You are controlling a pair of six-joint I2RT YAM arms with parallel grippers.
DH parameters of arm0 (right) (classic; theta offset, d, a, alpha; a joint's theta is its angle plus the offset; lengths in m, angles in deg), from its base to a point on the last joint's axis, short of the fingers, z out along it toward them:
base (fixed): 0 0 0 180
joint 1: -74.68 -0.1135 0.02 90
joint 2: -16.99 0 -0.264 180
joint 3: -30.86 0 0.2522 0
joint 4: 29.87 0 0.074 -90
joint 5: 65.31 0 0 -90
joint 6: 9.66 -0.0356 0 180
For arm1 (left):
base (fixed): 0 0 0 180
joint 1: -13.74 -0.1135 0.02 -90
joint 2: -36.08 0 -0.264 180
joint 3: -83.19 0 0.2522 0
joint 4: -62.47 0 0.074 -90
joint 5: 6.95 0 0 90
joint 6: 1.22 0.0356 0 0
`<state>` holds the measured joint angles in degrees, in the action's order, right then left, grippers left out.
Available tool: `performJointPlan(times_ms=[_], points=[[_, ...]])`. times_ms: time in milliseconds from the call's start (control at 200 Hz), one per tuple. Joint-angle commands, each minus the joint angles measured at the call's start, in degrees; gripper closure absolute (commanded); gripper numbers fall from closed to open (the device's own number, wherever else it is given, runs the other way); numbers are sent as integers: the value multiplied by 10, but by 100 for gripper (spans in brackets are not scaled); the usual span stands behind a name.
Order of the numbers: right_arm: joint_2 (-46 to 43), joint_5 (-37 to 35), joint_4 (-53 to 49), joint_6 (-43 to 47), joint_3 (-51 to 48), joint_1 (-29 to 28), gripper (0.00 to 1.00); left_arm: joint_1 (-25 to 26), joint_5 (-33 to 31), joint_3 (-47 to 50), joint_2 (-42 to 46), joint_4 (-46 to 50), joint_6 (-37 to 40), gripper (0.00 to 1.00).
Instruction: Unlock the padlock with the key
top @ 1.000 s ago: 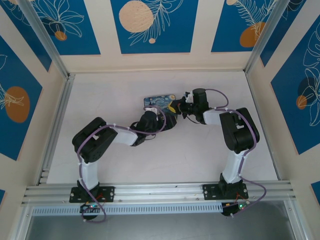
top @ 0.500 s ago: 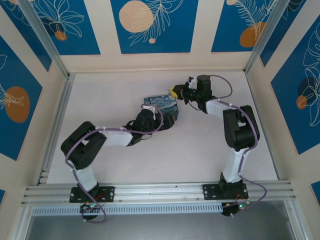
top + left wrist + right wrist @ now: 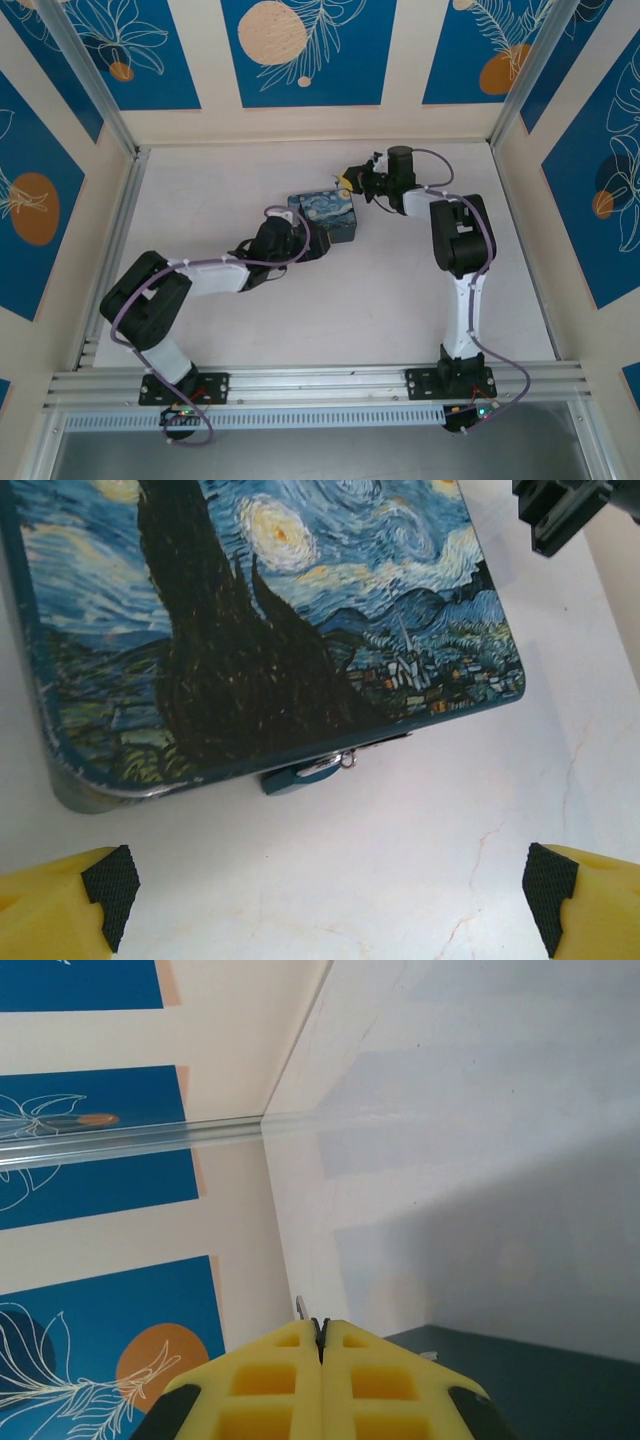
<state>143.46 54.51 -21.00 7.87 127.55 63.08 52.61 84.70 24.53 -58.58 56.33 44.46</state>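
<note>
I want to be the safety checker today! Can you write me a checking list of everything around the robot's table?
Surface: white table with faint crack lines.
Job's things: padlock sits at the front edge of the painted tin; cannot tell if it is locked. A thin grey sliver, likely the key, pokes out of the right end effector.
Clutter: nothing seen.
Grippers: left end effector is open, hovering just in front of the padlock. Right end effector is shut on the key, near the tin's far corner.
Cables: purple cables run along both arms.
Surroundings: blue flower-painted wall panels and metal frame rails.
</note>
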Motion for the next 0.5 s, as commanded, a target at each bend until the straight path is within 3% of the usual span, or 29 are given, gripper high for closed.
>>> performJointPlan(times_ms=[0, 490], points=[[24, 16, -10, -9, 31, -3, 100, -3, -6, 9, 25, 23, 20, 0], [-3, 9, 8, -3, -37, -51, 100, -4, -4, 45, 59, 27, 24, 0]])
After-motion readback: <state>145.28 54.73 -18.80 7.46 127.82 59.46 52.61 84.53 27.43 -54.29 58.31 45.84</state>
